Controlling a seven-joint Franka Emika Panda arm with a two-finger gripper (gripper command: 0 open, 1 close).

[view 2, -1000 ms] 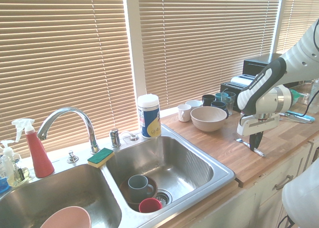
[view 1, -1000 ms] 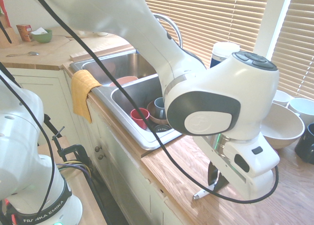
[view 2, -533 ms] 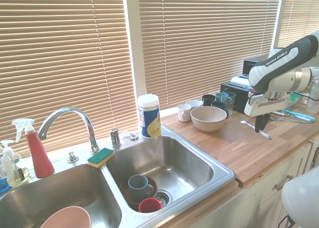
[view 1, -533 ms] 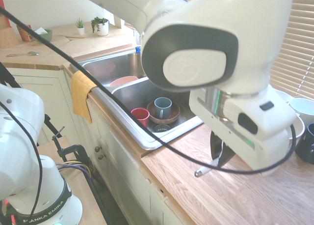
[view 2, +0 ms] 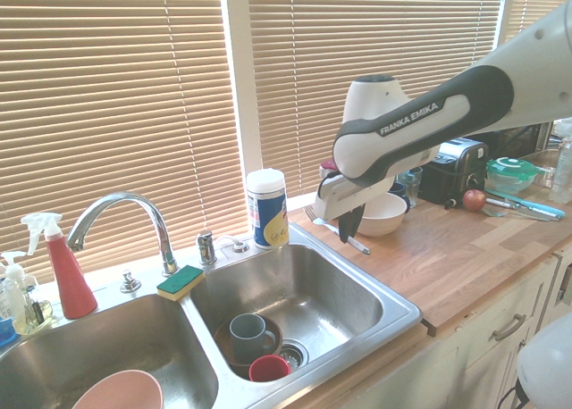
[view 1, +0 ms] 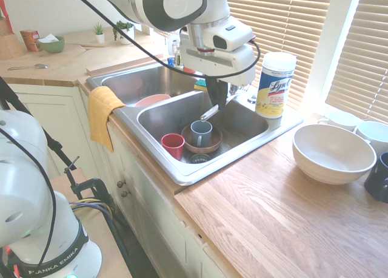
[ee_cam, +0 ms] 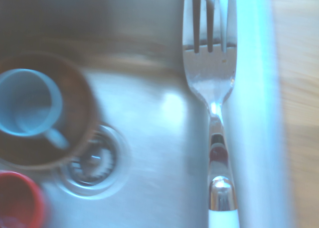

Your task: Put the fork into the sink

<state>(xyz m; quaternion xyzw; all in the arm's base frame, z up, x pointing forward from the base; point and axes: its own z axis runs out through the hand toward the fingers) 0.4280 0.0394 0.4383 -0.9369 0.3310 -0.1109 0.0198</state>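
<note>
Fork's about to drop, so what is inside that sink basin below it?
In the sink: a grey mug in a brown bowl, a red cup and the drain. The bowl's inside is partly covered.

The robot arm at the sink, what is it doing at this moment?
The gripper is shut on the fork and holds it in the air over the sink, above the basin with the grey mug, the brown bowl and the red cup. The fork is not yet released.

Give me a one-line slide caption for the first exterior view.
Gripper holds the fork in the air over the sink basin, above a grey mug in a brown bowl.
</note>
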